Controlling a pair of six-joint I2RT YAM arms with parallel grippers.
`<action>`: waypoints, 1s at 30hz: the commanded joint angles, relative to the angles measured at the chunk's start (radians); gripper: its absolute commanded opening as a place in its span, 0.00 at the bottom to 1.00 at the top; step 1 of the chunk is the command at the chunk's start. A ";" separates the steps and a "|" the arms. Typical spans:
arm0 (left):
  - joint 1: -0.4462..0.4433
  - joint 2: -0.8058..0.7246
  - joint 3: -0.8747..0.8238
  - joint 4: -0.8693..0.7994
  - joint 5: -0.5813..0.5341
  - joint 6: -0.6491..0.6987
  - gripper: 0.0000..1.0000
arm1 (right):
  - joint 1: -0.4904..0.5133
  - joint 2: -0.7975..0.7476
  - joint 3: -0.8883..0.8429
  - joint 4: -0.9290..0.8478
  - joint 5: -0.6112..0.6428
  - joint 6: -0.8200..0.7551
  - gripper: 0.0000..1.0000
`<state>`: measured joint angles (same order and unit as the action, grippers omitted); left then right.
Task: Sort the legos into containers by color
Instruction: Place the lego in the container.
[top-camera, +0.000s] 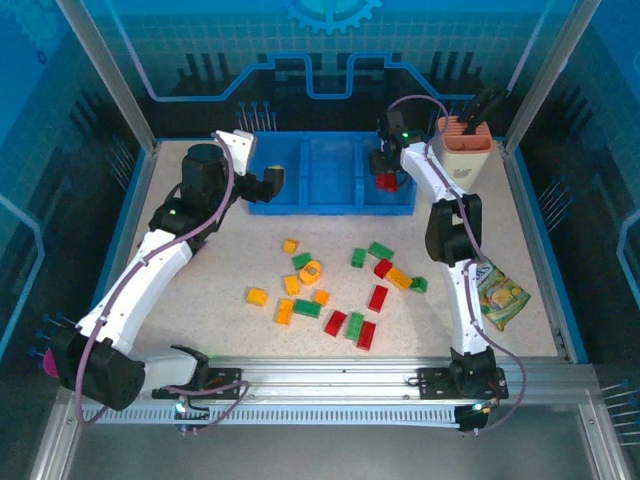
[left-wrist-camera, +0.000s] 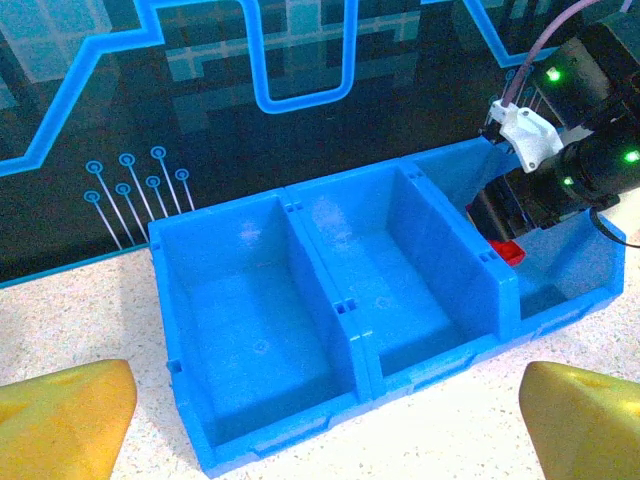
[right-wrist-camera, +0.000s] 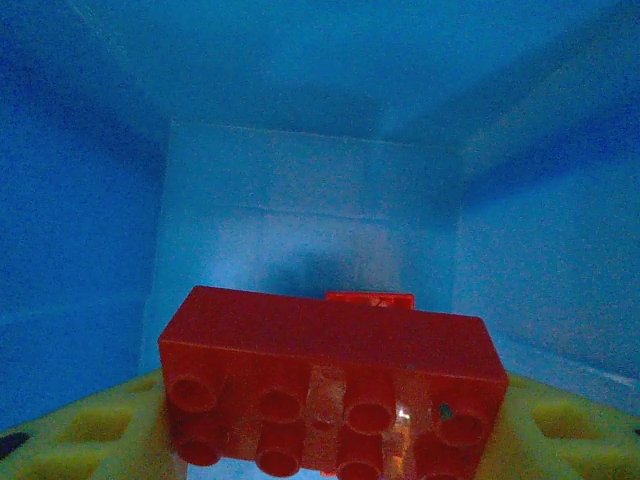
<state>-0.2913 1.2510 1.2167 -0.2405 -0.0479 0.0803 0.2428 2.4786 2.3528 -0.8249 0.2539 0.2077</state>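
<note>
The containers are three adjoining compartments of a blue bin tray (top-camera: 330, 207) at the back of the table. My right gripper (top-camera: 386, 172) reaches down into the right compartment (left-wrist-camera: 565, 285), shut on a red lego (right-wrist-camera: 335, 385) held between its yellow fingers (right-wrist-camera: 75, 440). Another red piece (right-wrist-camera: 370, 298) lies on that compartment's floor behind it. The left (left-wrist-camera: 250, 330) and middle (left-wrist-camera: 395, 285) compartments hold nothing. My left gripper (left-wrist-camera: 325, 445) hovers open high up by the left end of the tray, with nothing between its fingers (left-wrist-camera: 60, 420). Red (top-camera: 378, 298), green (top-camera: 307, 308) and orange (top-camera: 257, 296) legos lie scattered mid-table.
A peach-and-cream holder (top-camera: 466, 150) with black handles stands at the back right, close to the right arm. A crinkled green-yellow packet (top-camera: 500, 295) lies at the right edge. Aluminium posts and blue walls enclose the table.
</note>
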 joint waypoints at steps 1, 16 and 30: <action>-0.005 0.013 0.039 -0.017 0.003 0.000 0.99 | -0.010 0.018 0.056 -0.038 -0.021 -0.017 0.59; -0.006 -0.024 0.026 -0.021 -0.005 0.000 0.99 | -0.008 0.005 0.061 -0.038 -0.048 -0.019 0.70; -0.005 -0.054 0.014 -0.023 -0.009 -0.002 0.99 | -0.004 0.009 0.093 -0.059 -0.062 -0.020 0.64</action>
<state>-0.2913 1.2327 1.2221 -0.2577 -0.0479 0.0799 0.2413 2.4859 2.4073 -0.8520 0.2008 0.1982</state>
